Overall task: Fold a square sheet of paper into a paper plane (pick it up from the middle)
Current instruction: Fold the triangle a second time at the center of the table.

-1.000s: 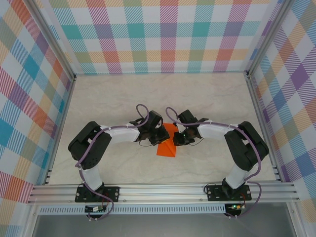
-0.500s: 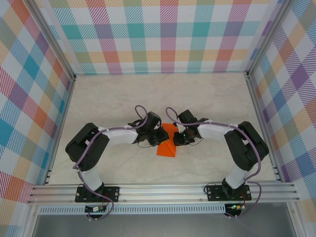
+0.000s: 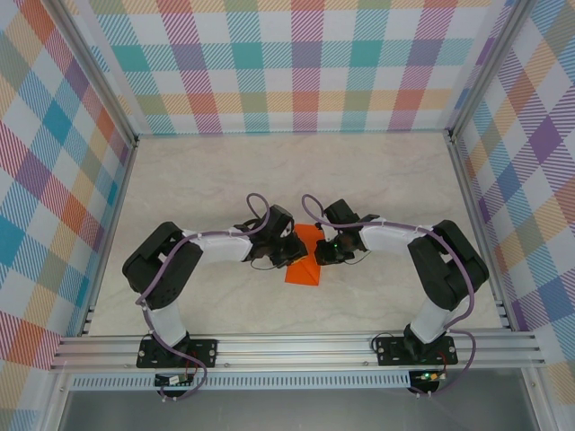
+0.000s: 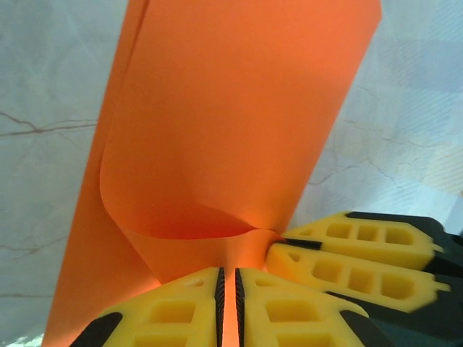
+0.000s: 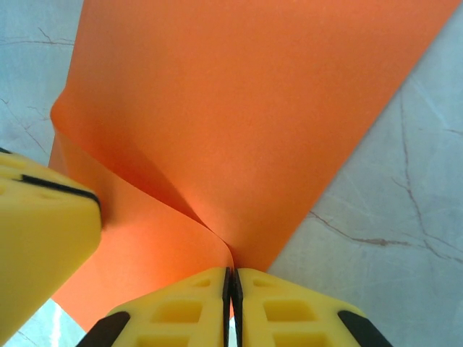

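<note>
On table (image 3: pixel 386 180), centre: paper (image 3: pixel 303 272), partly hidden under both wrists from above. Pinched at a raised fold by right jaws, pressed tight; left jaws slightly apart over the paper. Lies long near-to-far.

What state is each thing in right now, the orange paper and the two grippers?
square sheet of paper: bent over on itself in a soft curve, not pressed flat, pinched by the right gripper.
left gripper: slightly open over the square sheet of paper.
right gripper: shut on the square sheet of paper, close beside the left gripper.
</note>
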{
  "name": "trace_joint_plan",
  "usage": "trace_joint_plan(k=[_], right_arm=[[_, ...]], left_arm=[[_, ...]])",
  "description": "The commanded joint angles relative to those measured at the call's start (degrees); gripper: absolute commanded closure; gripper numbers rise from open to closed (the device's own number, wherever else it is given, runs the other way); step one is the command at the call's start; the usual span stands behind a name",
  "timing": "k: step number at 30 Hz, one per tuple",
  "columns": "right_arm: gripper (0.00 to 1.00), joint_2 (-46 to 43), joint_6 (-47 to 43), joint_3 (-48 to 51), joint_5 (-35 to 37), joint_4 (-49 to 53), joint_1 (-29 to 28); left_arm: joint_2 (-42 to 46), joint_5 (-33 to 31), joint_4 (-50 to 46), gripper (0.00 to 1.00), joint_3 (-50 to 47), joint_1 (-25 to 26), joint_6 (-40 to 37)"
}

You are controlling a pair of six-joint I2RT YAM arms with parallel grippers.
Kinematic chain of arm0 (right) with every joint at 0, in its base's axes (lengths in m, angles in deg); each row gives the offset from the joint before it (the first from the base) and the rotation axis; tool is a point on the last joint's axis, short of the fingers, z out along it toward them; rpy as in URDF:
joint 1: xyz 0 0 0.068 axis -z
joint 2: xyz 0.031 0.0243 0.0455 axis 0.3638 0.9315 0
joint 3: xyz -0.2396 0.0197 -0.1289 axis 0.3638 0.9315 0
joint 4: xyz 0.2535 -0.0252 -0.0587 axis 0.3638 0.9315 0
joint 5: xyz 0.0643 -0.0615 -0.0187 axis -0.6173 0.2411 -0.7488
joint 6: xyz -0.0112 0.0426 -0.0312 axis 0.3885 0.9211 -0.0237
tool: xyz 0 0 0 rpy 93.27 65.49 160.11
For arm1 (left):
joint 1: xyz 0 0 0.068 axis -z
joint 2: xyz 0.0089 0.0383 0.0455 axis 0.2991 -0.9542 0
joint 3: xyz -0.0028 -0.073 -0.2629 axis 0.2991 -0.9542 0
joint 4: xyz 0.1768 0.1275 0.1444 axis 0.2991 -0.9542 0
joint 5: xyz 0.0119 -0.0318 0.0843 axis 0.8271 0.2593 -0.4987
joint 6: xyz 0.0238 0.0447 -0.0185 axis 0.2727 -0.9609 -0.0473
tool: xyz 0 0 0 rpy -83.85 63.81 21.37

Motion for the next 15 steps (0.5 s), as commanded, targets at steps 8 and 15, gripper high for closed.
trace_joint_plan(k=[8, 15], right_arm=[[0.85, 1.2, 0.34, -0.91, 0.01, 0.23, 0.14], [0.76, -2.31, 1.5, -2.22, -0.74, 2.34, 0.07]], left_arm=[[-1.76, -1.83, -0.65, 0.86, -2.0, 0.73, -0.83], [-2.48, -1.91, -0.47, 0.86, -2.38, 0.83, -0.83]])
